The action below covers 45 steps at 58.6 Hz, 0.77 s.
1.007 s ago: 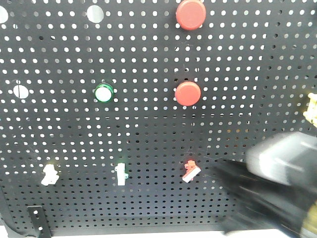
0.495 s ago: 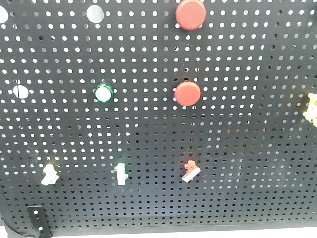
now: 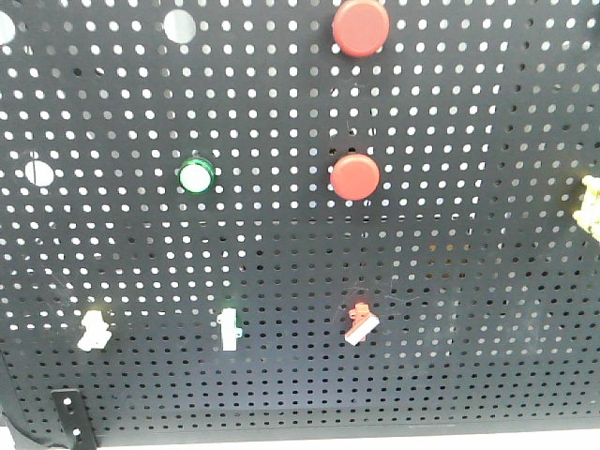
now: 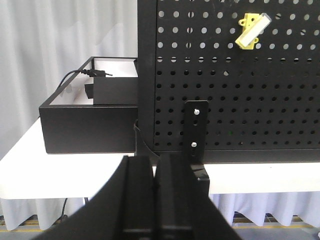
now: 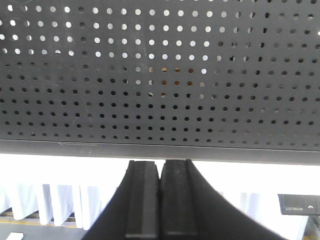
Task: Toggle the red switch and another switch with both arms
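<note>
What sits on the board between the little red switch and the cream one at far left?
In the front view, a white toggle with a green base stands between the red switch and the cream switch.

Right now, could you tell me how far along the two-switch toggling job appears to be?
Done: cannot be confirmed; the red switch has its white lever slanted, but its starting position is not shown. In hand: nothing; the left gripper and right gripper are both shut, low in front of the pegboard, touching no switch, absent from the front view. Left: judging by that, possibly the pale cream switch, possibly both.
</note>
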Tool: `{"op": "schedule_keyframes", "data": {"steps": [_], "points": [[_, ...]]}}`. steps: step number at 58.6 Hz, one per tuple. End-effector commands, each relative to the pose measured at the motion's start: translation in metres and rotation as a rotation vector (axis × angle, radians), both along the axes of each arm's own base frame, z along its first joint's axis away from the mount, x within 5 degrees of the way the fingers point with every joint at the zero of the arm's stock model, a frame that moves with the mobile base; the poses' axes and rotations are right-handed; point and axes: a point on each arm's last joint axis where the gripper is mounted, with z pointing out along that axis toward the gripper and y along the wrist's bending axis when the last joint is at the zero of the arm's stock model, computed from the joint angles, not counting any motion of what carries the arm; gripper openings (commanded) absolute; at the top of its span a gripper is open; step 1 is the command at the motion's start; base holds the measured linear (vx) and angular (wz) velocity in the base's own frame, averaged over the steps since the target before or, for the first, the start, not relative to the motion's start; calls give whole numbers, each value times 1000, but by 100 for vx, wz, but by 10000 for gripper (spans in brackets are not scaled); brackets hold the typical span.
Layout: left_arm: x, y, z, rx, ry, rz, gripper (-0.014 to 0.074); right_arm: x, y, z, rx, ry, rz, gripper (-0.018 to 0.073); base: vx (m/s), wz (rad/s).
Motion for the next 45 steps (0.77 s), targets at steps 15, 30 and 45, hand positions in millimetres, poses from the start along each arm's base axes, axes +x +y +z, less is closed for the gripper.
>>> {"op": "schedule_keyframes", "data": {"steps": [15, 30, 45], "points": [[0, 0, 2, -15, -74, -4, 3, -1, 1, 6, -4, -87, 10, -6, 0, 0], [0, 0, 2, -15, -74, -4, 3, -1, 1, 6, -4, -87, 10, -6, 0, 0], [0, 0, 2, -15, -74, -4, 3, -1, 1, 6, -4, -87, 10, -6, 0, 0]]}}
